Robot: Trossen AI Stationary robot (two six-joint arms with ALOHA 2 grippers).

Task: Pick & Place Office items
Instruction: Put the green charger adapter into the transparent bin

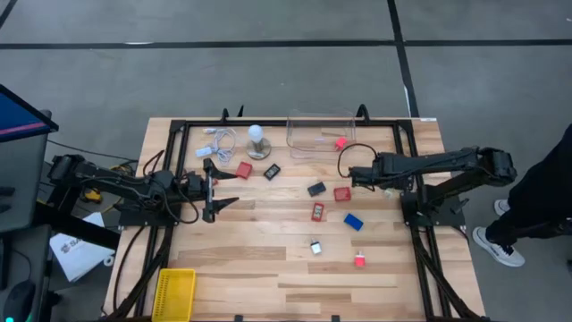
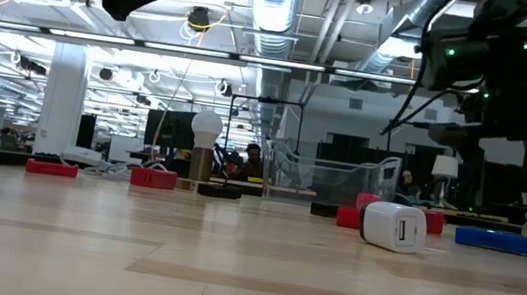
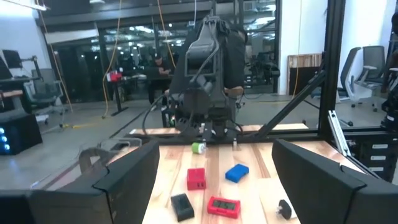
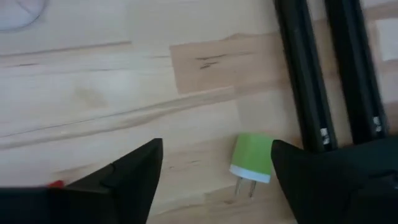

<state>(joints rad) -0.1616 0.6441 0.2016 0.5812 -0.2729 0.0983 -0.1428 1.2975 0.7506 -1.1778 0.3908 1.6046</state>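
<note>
The office items lie scattered on the wooden table (image 1: 268,268): red blocks (image 1: 342,193), black blocks (image 1: 316,189), a blue one (image 1: 354,221) and a white adapter (image 2: 395,227). A small red item (image 1: 340,142) sits in the clear bin (image 1: 320,134). My right gripper (image 4: 216,149) hovers open over a green-and-white plug block (image 4: 252,160), which lies flat on the table between the fingers, close to one of them. My left gripper (image 1: 210,190) is open above the table's left part and touches nothing. Its wrist view shows the blocks (image 3: 196,178) ahead.
A white bulb on a round base (image 1: 257,141) and a white coiled cable (image 1: 219,139) sit at the far left. A yellow bin (image 1: 174,293) stands at the near left corner. Black frame rails (image 4: 305,74) run beside the green block. A person's leg (image 1: 536,206) shows at right.
</note>
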